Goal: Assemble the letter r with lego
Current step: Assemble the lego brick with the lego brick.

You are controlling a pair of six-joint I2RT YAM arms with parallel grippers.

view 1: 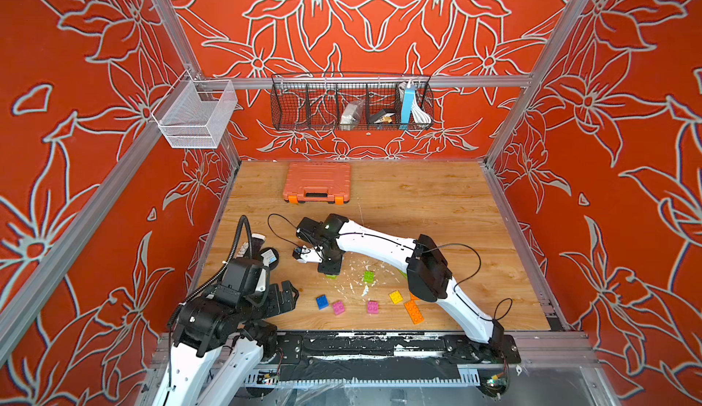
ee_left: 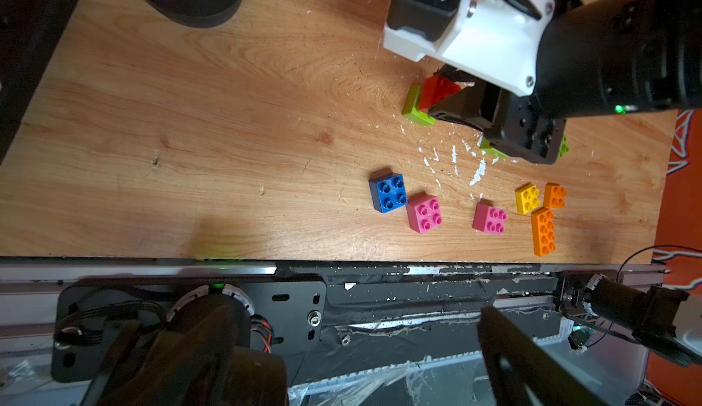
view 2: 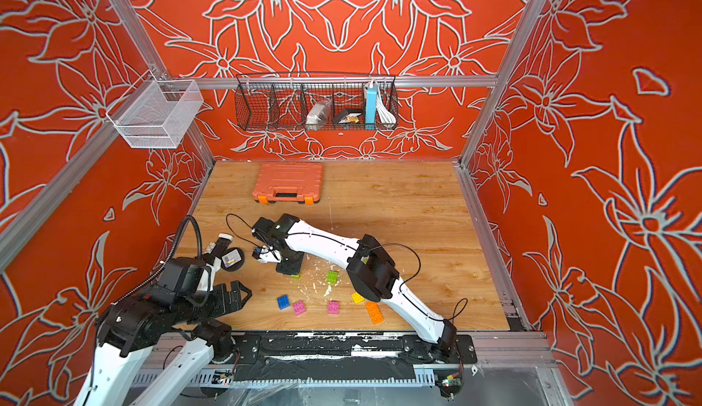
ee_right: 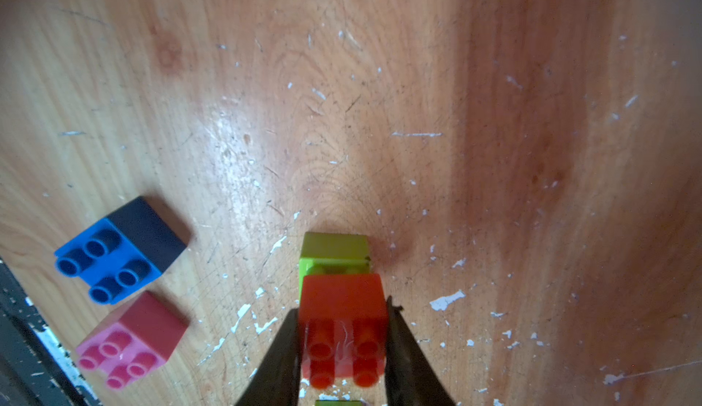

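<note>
Clamping a red brick [ee_right: 343, 332] between the fingers of the right gripper [ee_right: 342, 311], tilted and seemingly pressing onto a green brick [ee_right: 334, 250] on the table [view 1: 418, 202], with the joint hiding underneath. Holding the left gripper [ee_left: 351, 332] spread wide and empty over the table's near edge, fingers blurring and cut off. Leaving a blue brick [ee_left: 388, 192], two pink bricks [ee_left: 424, 213], a yellow brick [ee_left: 528, 197] and two orange bricks [ee_left: 544, 232] loose nearby, a second green brick [ee_left: 563, 146] half hiding behind the right gripper.
</note>
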